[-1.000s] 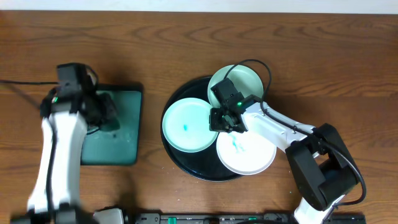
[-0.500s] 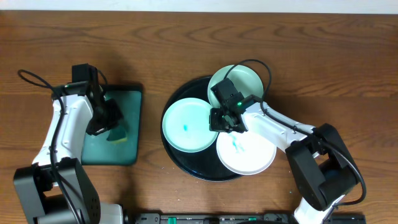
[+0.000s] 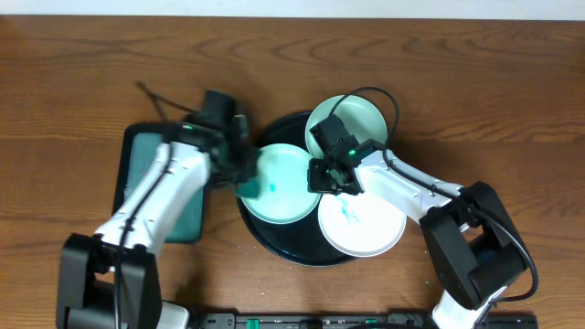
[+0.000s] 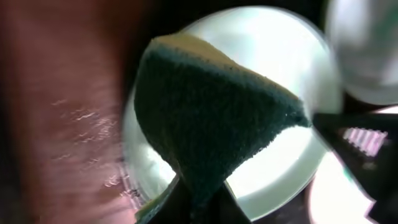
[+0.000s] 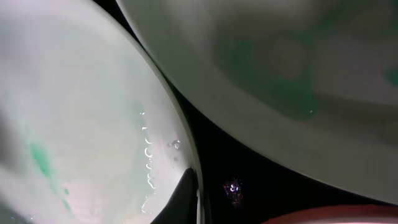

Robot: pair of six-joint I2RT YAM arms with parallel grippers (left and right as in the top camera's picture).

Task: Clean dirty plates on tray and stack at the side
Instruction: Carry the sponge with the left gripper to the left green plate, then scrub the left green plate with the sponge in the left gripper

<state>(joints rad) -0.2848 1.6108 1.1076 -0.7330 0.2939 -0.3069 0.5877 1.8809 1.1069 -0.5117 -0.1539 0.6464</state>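
Note:
The black tray (image 3: pixel 294 255) holds three plates. A mint plate (image 3: pixel 291 199) with a teal smear lies at its left, a second mint plate (image 3: pixel 358 117) at the back, and a white plate (image 3: pixel 370 228) with a smear at the front right. My left gripper (image 3: pixel 241 170) is shut on a green sponge (image 3: pixel 249 188) at the left mint plate's left rim. In the left wrist view the sponge (image 4: pixel 211 118) hangs over that plate (image 4: pixel 273 50). My right gripper (image 3: pixel 324 178) is shut on the same plate's right rim (image 5: pixel 93 124).
The rectangular teal tray (image 3: pixel 137 160) sits left of the black tray with no sponge on it, partly under my left arm. Bare wooden table (image 3: pixel 512 110) lies to the right and behind. A black cable (image 3: pixel 375 91) loops over the back plate.
My left arm has swung right from the teal tray to the black tray, carrying the sponge to the left mint plate. The right gripper has not moved.

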